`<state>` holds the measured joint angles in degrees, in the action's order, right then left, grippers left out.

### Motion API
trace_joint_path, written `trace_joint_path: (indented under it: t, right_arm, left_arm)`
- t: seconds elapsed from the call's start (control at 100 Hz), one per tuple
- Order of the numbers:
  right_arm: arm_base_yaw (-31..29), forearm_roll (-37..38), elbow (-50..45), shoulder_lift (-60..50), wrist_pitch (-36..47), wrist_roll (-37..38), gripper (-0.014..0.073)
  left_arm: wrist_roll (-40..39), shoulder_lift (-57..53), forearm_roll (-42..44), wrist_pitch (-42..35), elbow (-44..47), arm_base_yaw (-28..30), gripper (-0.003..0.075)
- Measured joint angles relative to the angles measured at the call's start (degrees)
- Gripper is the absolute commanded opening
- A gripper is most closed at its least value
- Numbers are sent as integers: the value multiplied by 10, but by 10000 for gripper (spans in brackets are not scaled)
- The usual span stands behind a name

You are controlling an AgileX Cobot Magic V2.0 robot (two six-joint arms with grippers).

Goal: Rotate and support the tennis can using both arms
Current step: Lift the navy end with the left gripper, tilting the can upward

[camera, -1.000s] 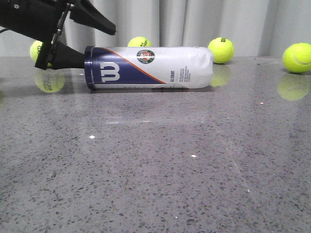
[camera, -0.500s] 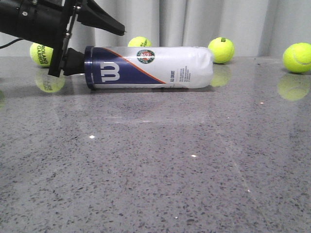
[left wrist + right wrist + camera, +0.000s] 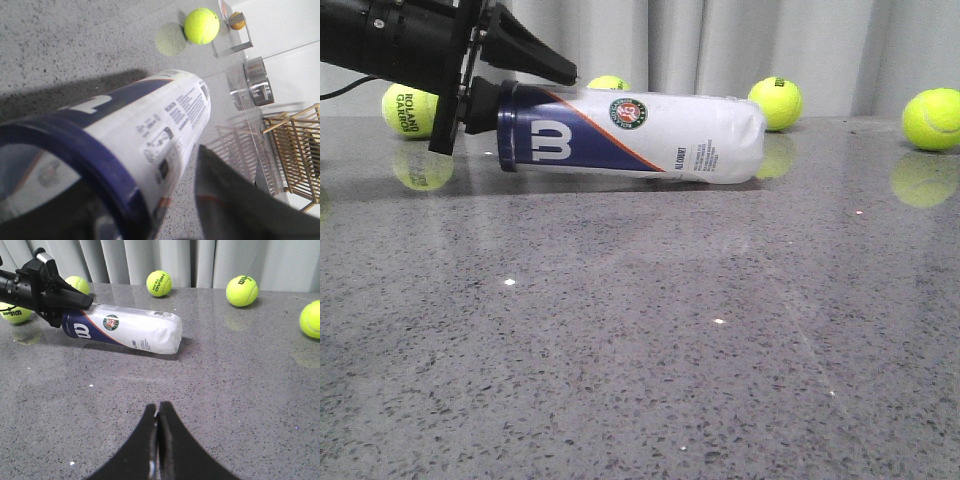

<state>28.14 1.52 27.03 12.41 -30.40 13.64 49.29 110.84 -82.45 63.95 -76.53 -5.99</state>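
Note:
The tennis can lies on its side on the grey table, navy end with the white "W" to the left. That end is raised a little; the far end rests on the table. My left gripper straddles the navy rim, one finger inside the mouth and the other finger along the outer wall. The can fills the left wrist view. My right gripper is shut and empty, high over the table, well in front of the can. It is out of the front view.
Yellow-green tennis balls sit along the back of the table: one behind my left gripper, one behind the can, two to the right. A grey curtain hangs behind. Clear containers and a wooden rack stand beyond the table.
My left gripper moved right onto the can's navy rim. The rim end then rose off the table, tilting the can and nudging it right.

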Motion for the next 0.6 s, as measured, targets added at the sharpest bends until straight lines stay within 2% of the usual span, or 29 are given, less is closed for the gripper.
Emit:
trace_joint_path:
  t: [0.22, 0.44, 0.6]
  right_arm:
    - [0, 0, 0, 0, 0, 0, -69]
    - [0, 0, 0, 0, 0, 0, -69]
    - [0, 0, 0, 0, 0, 0, -69]
  left_arm:
    - [0, 0, -17, 18, 0, 0, -20]
    - [1, 0, -37, 30, -1, -1, -20]
    - [42, 0, -60, 36, -6, -1, -20]
